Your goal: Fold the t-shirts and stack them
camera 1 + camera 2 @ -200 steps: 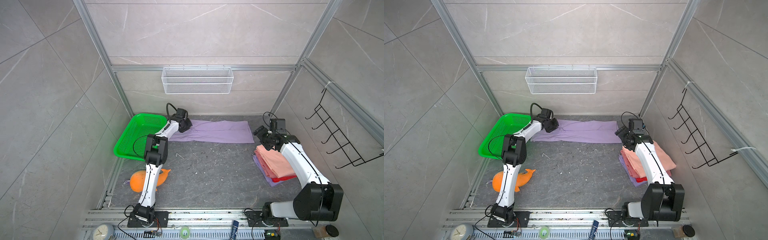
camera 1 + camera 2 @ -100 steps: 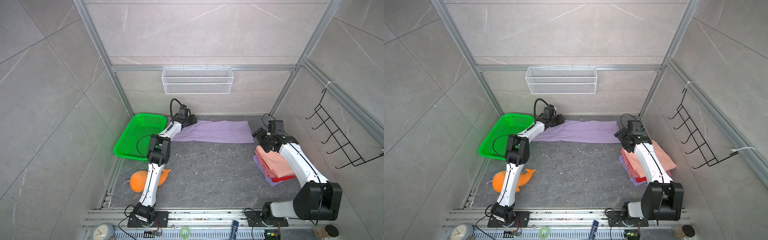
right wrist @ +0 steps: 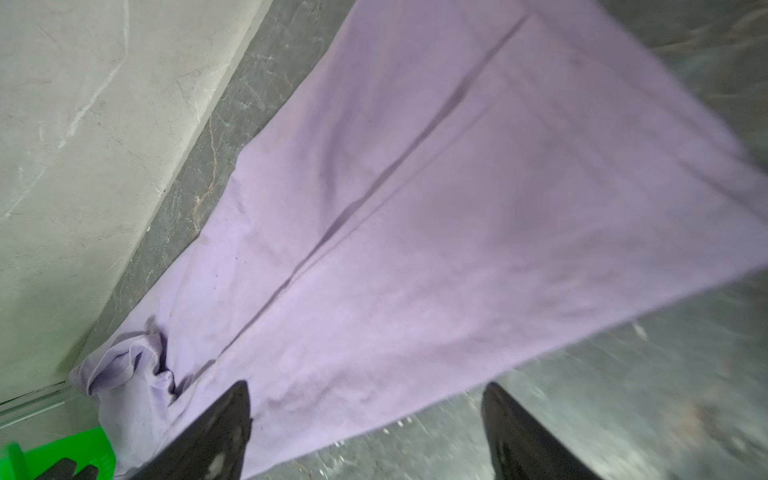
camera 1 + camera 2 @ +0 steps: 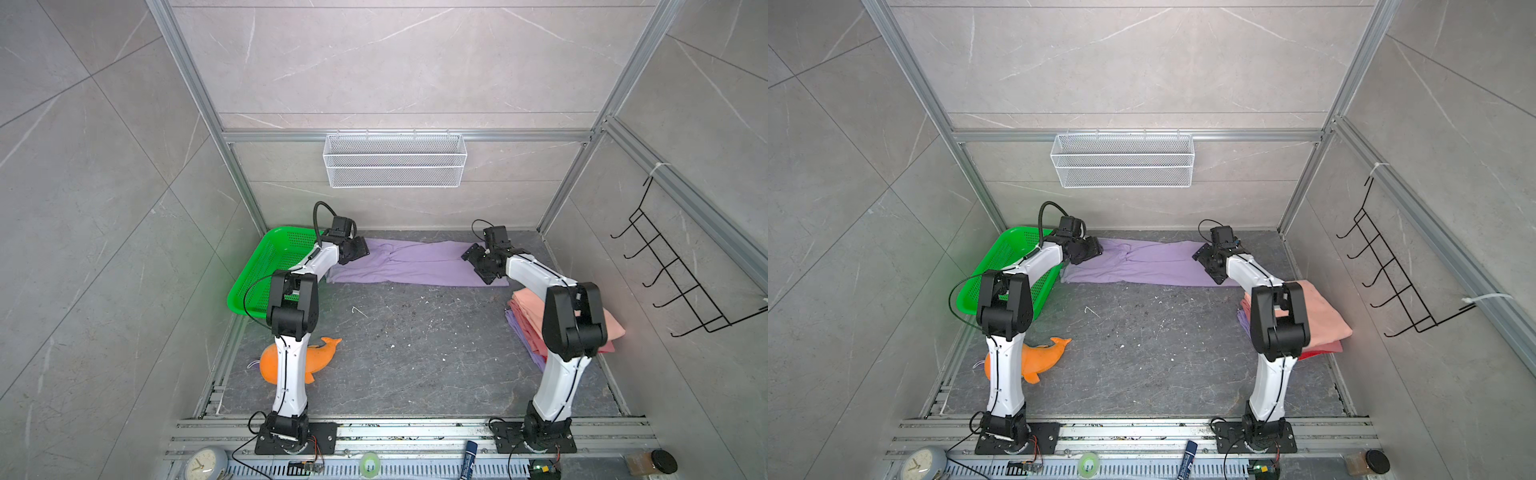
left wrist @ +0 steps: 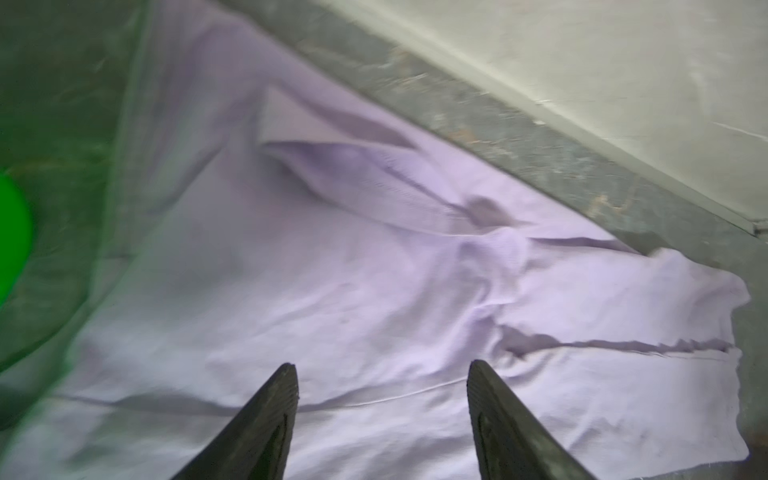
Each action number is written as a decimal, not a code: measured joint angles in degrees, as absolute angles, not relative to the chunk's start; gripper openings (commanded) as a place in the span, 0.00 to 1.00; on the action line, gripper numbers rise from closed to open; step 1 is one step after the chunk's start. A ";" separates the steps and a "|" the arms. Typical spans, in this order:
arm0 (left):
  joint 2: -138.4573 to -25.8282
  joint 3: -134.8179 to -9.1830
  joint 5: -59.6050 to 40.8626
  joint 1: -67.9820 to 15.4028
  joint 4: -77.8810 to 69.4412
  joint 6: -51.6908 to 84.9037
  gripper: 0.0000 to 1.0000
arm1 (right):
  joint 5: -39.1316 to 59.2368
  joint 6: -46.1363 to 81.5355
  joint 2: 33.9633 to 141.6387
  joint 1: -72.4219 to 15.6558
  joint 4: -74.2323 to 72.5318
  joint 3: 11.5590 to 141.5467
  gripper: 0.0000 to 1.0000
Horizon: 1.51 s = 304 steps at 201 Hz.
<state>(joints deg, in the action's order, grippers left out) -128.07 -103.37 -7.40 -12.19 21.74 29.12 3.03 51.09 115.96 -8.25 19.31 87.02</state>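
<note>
The spread t-shirt [image 4: 415, 266] lies on the desk [image 4: 415, 340] along the back wall, its ends beneath the left claw [image 4: 360, 250] and the right claw [image 4: 478, 264]. The basket [image 4: 266, 270] sits just left of the left claw, with the plush dolphin [image 4: 320, 357] well in front of it. The stack of folded t-shirts [image 4: 525, 303] lies in front of the right claw, to its right.

The left arm [image 4: 291, 374] and right arm [image 4: 559, 382] are built of white shells [image 4: 532, 270] joined by black housings [image 4: 293, 307]. A black cable [image 4: 316, 216] is looped at each wrist. Black base plates [image 4: 324, 434] are set beneath. The left gripper [image 5: 381, 365] and right gripper [image 3: 366, 384] are fitted with dark tapered fingers [image 5: 266, 428].
</note>
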 measured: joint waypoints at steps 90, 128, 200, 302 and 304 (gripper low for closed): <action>-129.82 -101.80 -7.79 -12.34 25.76 39.51 0.68 | 3.49 48.42 132.90 -9.17 20.36 103.92 0.83; -135.31 -109.86 -7.81 -12.32 27.09 40.56 0.69 | 4.08 48.03 129.47 -11.20 18.65 97.67 0.82; -151.15 -135.02 -14.98 -12.56 28.38 38.06 0.69 | 6.11 53.91 114.10 -31.16 16.82 75.16 0.82; -150.23 -135.81 -22.48 -19.11 30.28 32.45 0.74 | 4.80 45.71 101.36 -41.65 33.23 74.98 0.87; -149.88 -135.52 -22.41 -19.33 30.50 32.47 0.74 | 4.67 45.54 101.14 -41.65 33.19 74.94 0.87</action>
